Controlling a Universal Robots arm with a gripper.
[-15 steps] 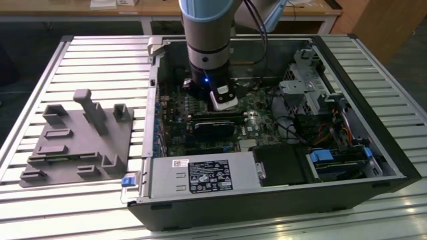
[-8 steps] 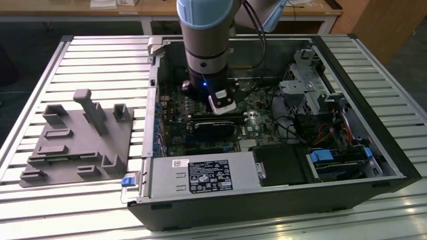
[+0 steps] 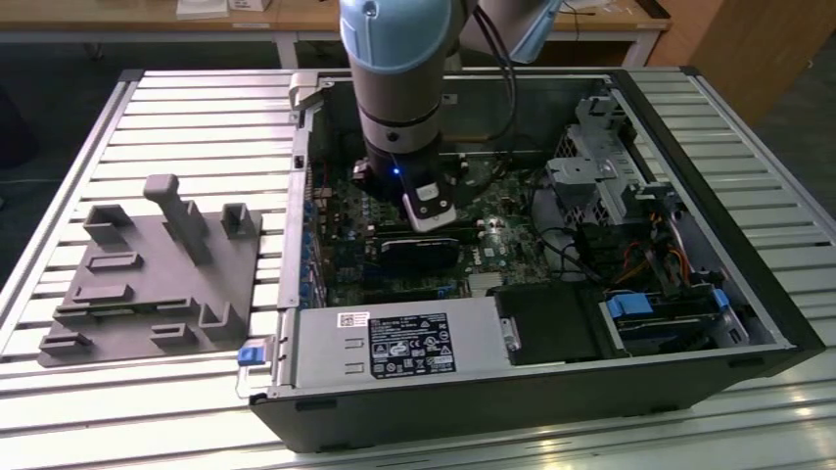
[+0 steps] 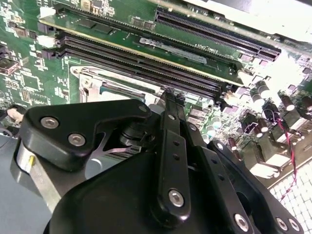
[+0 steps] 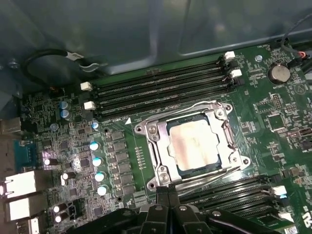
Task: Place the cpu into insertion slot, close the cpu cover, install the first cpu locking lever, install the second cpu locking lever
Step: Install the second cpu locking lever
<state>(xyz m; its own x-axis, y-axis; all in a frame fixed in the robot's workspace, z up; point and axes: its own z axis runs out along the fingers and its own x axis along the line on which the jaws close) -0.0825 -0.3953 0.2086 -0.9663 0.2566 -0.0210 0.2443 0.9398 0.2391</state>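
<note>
Gripper [image 5: 165, 195], fingers pressed together and empty, hovers at six o'clock of the cpu [image 5: 194, 145] seated under the closed cpu cover [image 5: 161, 146].

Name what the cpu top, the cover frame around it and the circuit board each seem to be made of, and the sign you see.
cpu: dull matte metal, a pale grey-brown top with soft glare.
cpu cover: bright bare metal, likely steel; silvery glints along its edges.
circuit board: green lacquered laminate, probably fibreglass, with fine traces and soldered parts.

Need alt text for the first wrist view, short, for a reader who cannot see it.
The cpu sits in the insertion slot with the silvery cpu cover framing it, on a green motherboard. The end effector hangs at the socket's edge, and long black memory slots run along the far side.
</note>
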